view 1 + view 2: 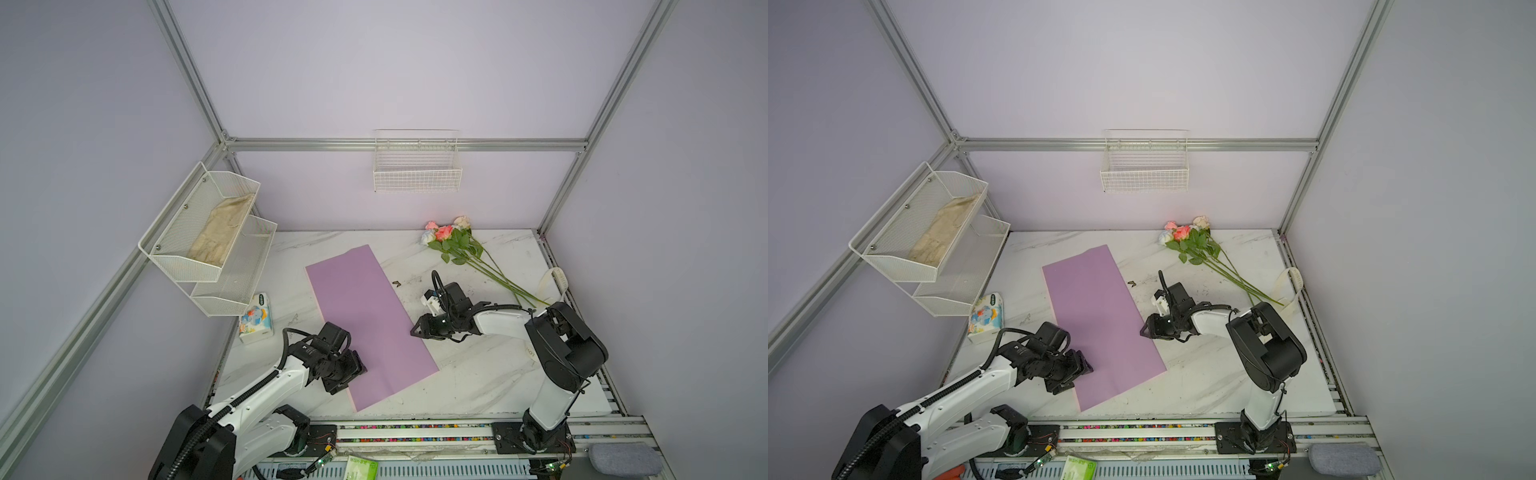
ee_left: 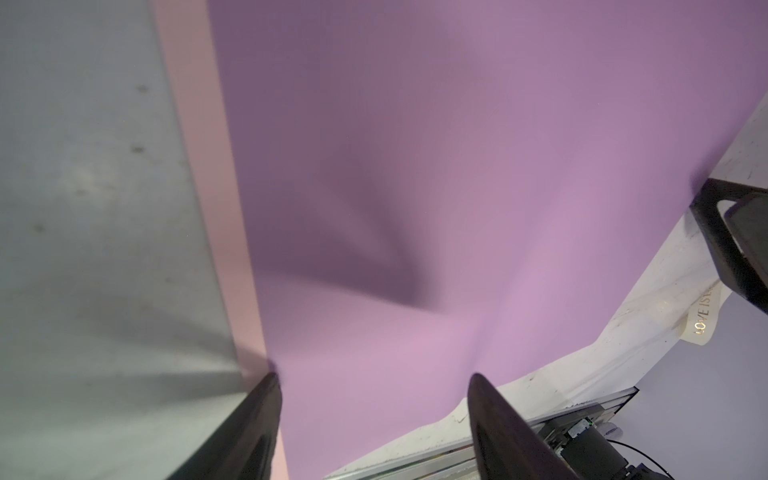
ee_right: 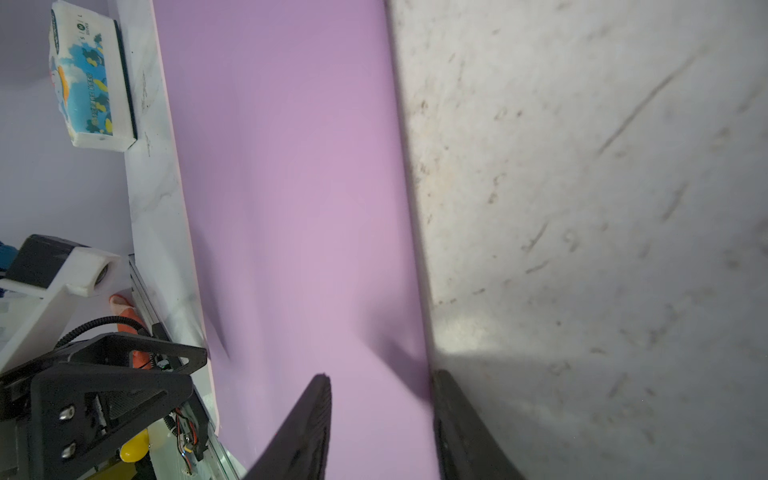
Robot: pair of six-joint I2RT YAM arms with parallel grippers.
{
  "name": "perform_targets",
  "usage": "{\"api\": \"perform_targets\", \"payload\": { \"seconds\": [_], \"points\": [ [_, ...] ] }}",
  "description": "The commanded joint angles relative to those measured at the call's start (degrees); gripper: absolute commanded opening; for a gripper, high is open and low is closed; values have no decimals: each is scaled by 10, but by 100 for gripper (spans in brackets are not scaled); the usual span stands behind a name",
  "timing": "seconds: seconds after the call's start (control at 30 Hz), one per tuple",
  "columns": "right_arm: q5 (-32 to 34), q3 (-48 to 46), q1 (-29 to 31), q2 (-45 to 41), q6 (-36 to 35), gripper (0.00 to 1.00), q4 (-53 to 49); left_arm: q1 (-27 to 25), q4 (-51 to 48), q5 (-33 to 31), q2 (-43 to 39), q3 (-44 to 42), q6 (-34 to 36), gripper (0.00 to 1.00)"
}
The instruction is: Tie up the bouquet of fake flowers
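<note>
Fingers first: your left fingers [image 2: 482, 395] stand apart, tips down at the near left corner of the lilac paper sheet [image 1: 365, 324]. The sheet puckers between them, but nothing looks pinched. Your right fingers [image 3: 320, 395] are parted too and hold nothing. They straddle the sheet's right edge, one tip over paper and the other over bare worktop [image 3: 582, 208]. The bouquet [image 1: 457, 249] lies untied at the far right of the worktop, off the sheet and well apart from both pairs of fingers. Its long axis runs diagonally, with flower heads toward the back wall and stem ends toward the near right, close to your right arm's elbow. From the right fingers it lies farther back and to the right, so your right arm is clearly the nearer. Judgement: the pickup falls to that arm, taking the stems crosswise. Writing: the cream ribbon [image 2: 702, 320], lying just past the stem ends, shows gold letters "LOVE IS", then runs out of view. The tissue pack [image 3: 91, 79] carries a cartoon and print too blurred to read.
</note>
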Motion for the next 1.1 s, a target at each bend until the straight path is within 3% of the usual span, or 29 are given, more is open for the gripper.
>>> {"api": "perform_targets", "payload": {
  "seconds": [0.0, 0.6, 1.07],
  "points": [
    [25, -9, 4, 23, 2, 44, -27, -4, 24, 6, 1, -23, 2, 69],
    [31, -7, 4, 28, 2, 44, -29, -4, -31, -8, -11, 5, 16, 72],
    [27, -9, 4, 34, 2, 43, -23, -10, -46, -31, 31, 18, 33, 73]
  ]
}}
